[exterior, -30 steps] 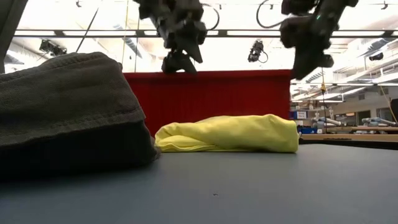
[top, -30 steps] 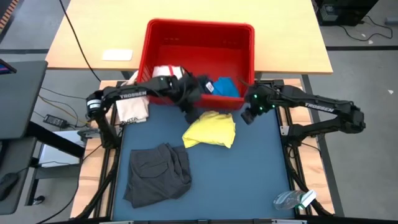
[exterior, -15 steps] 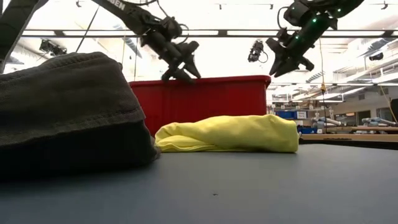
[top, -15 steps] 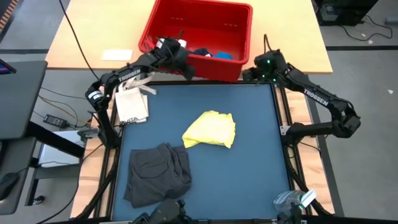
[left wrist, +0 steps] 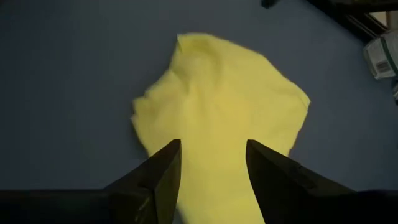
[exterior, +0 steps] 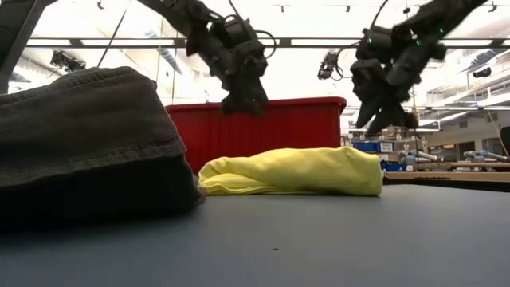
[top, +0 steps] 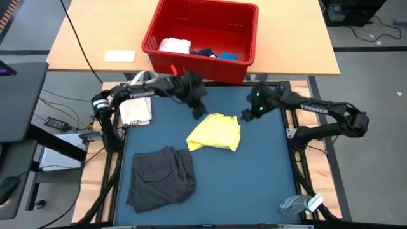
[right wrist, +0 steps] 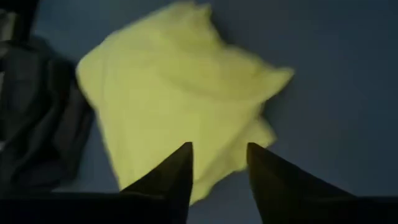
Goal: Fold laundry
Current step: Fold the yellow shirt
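The yellow T-shirt [top: 215, 133] is lying crumpled mid-table [top: 254, 178]. Both tools, left tool [top: 199, 109] and right tool [top: 245, 116], are being held spread and empty above its far edge. Several layers could be pinched together, so the shirt might be lifted bunched.

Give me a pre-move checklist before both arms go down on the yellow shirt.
1. Left pincer open, empty: ok.
2. Right pincer open, empty: ok.
3. Both above the yellow shirt, not touching: ok.
4. Shirt spread flat for folding: not ok, bunched.
5. Dark grey garment lies apart from the shirt: ok.
6. Red basket off the blue mat: ok.
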